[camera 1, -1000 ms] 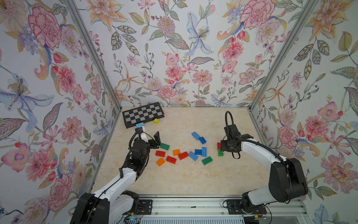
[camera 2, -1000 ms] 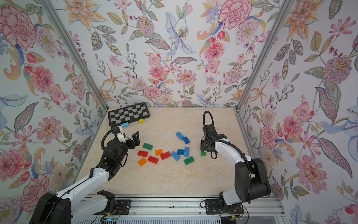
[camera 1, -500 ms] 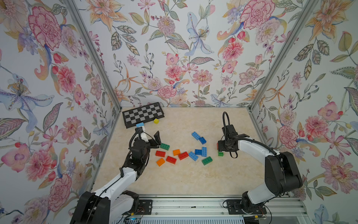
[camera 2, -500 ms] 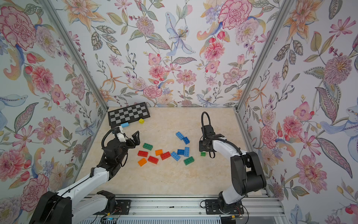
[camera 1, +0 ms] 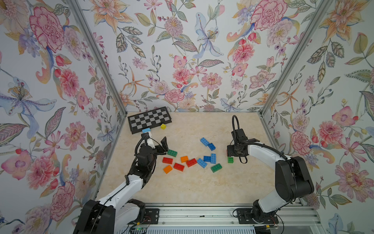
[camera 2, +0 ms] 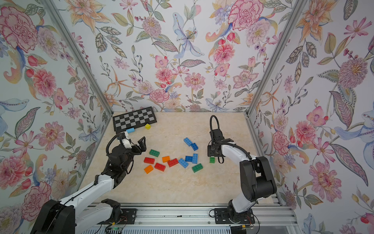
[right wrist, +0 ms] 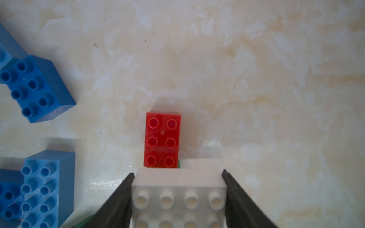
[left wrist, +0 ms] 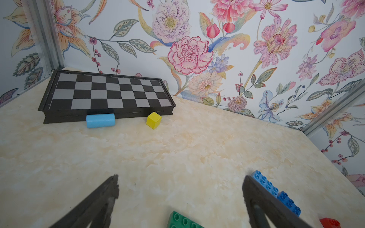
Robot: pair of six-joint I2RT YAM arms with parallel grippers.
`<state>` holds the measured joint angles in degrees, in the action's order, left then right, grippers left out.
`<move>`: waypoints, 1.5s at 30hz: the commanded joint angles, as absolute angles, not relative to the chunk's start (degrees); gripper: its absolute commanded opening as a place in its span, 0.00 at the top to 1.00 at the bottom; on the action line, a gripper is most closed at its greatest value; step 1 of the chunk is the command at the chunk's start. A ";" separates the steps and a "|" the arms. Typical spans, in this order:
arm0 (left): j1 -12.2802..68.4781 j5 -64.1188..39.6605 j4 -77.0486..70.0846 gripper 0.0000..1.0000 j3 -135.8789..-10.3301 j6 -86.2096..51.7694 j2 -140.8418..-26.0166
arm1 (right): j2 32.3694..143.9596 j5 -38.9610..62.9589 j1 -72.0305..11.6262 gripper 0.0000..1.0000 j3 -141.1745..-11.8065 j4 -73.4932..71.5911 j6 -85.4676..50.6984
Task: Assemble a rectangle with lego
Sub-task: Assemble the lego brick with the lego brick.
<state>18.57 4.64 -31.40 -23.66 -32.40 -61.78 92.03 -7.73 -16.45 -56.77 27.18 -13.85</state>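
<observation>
Only the right wrist view shows the white studded plastic brick (right wrist: 178,189): the right jaws grasp it by its short ends, with a red studded brick (right wrist: 163,140) just beyond. In both top views the right arm (camera 1: 261,150) hides it, next to a small green brick (camera 1: 230,160). The left jaws stand spread, empty, above the marbled tabletop (camera 1: 192,188) beside a longer green brick (camera 1: 172,153).

Well ahead of the left end effector (left wrist: 180,183), across the marbled cream surface (left wrist: 177,142): a black-and-silver checkerboard (left wrist: 110,92), flat in the corner by an aluminium post (left wrist: 47,33) and floral wallpaper (left wrist: 189,53). Against its nearer edge, a pale blue cylinder (left wrist: 100,120) on its side. Just beside that same edge, apart from the cylinder, a small yellow cube (left wrist: 153,120).
</observation>
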 commanded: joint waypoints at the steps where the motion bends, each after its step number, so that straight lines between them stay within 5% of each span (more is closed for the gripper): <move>1: 18.89 3.87 -32.74 0.01 -25.02 -33.22 -62.29 | 93.38 -7.82 -16.25 0.69 -58.40 27.03 -13.02; 45: 18.84 4.51 -32.78 0.01 -24.69 -33.22 -62.07 | 95.98 -7.62 -15.65 0.66 -57.68 26.45 -14.53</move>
